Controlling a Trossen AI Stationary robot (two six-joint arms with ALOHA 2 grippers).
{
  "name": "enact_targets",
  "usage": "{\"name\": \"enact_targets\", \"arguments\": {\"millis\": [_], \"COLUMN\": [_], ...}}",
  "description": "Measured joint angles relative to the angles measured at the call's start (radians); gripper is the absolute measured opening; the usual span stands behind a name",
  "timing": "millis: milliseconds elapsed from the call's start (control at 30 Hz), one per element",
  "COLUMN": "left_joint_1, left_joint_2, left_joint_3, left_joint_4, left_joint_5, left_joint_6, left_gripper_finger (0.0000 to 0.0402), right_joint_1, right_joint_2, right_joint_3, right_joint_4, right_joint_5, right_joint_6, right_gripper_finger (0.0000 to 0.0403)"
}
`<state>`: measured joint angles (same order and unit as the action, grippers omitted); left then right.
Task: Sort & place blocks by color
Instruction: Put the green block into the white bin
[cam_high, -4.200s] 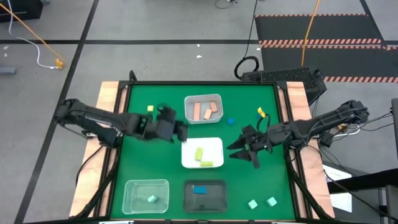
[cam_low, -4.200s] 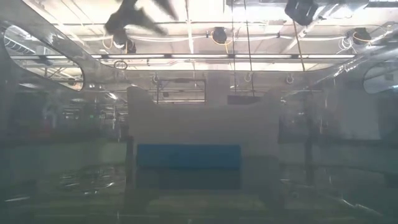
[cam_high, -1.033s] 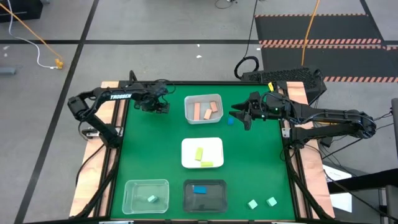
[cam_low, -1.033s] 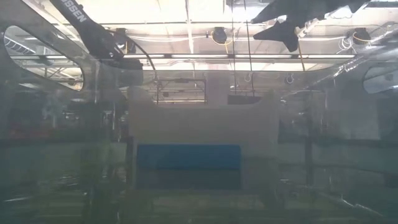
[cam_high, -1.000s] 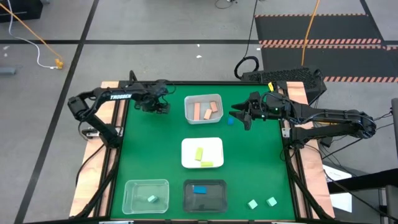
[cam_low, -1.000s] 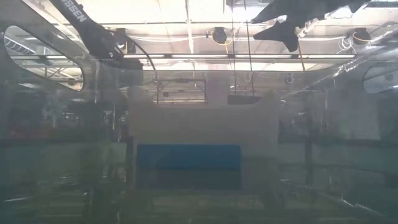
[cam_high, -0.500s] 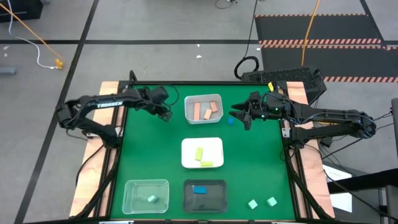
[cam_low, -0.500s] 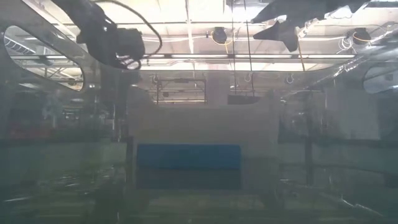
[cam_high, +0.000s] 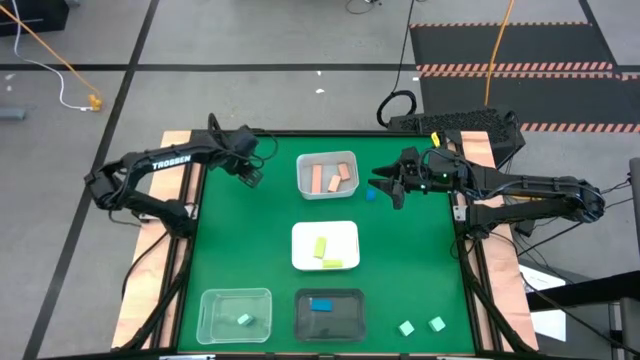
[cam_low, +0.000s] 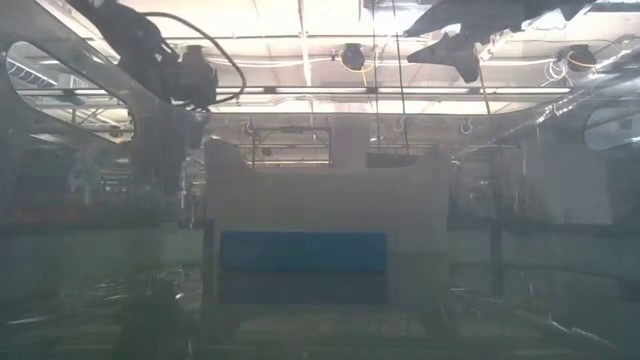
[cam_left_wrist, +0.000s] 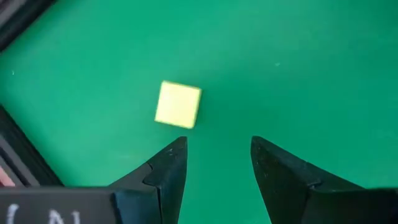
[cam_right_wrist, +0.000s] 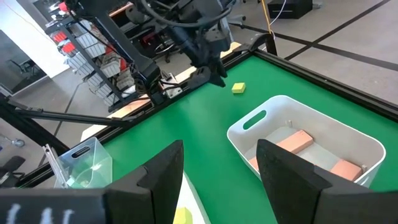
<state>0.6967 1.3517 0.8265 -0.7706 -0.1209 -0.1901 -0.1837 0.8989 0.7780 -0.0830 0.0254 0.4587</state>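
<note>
A yellow-green cube (cam_left_wrist: 178, 104) lies flat on the green table near its far left corner; it also shows in the right wrist view (cam_right_wrist: 238, 88). My left gripper (cam_left_wrist: 217, 155) is open and hovers just above and beside the cube without touching it; in the high view the gripper (cam_high: 251, 177) covers that spot. My right gripper (cam_high: 384, 190) is open and empty, up in the air near a blue cube (cam_high: 371, 194) that lies on the table to the right of the white basket tray (cam_high: 327, 160).
The basket tray holds salmon pink blocks (cam_high: 331, 179). A flat white tray (cam_high: 300, 250) holds two yellow-green bars. At the near edge, a clear tray (cam_high: 215, 300) holds a mint cube and a black tray (cam_high: 305, 320) holds a blue block. Two mint cubes (cam_high: 421, 325) lie at the near right.
My left arm has drawn back a little toward the table's left edge, and its gripper has turned to point down over the yellow-green cube at the far left. The cube has stayed where it was.
</note>
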Motion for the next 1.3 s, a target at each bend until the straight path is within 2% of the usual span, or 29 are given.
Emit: {"name": "enact_targets", "arguments": {"millis": [133, 300, 433, 567, 667, 867, 1067, 1300], "left_joint_1": [0.027, 0.044, 0.076, 0.096, 0.11, 0.157, 0.18, 0.18], "left_joint_2": [0.0, 0.0, 0.0, 0.001, 0.003, 0.06, 0.143, 0.188], "left_joint_3": [-0.007, -0.007, -0.007, -0.007, -0.007, -0.007, -0.007, -0.007], "left_joint_4": [0.061, 0.111, 0.111, 0.109, 0.109, 0.116, 0.146, 0.156], "left_joint_5": [0.083, 0.067, 0.064, 0.057, 0.029, 0.016, 0.092, 0.082], "left_joint_6": [0.002, -0.056, -0.142, -0.009, 0.055, 0.084, 0.11, 0.112], "left_gripper_finger": [0.018, 0.0185, 0.0233, 0.0293, 0.0309, 0.0281, 0.024, 0.0228], "right_joint_1": [0.0, 0.0, 0.0, 0.0, 0.0, 0.0, 0.0, 0.0], "right_joint_2": [0.0, 0.0, 0.0, 0.0, 0.0, 0.0, 0.0, 0.0], "right_joint_3": [0.0, 0.0, 0.0, 0.0, 0.0, 0.0, 0.0, 0.0], "right_joint_4": [0.0, 0.0, 0.0, 0.0, 0.0, 0.0, 0.0, 0.0], "right_joint_5": [0.0, 0.0, 0.0, 0.0, 0.0, 0.0, 0.0, 0.0], "right_joint_6": [0.0, 0.0, 0.0, 0.0, 0.0, 0.0, 0.0, 0.0], "right_gripper_finger": [0.0192, 0.0192, 0.0192, 0.0192, 0.0192, 0.0192, 0.0192, 0.0192]}}
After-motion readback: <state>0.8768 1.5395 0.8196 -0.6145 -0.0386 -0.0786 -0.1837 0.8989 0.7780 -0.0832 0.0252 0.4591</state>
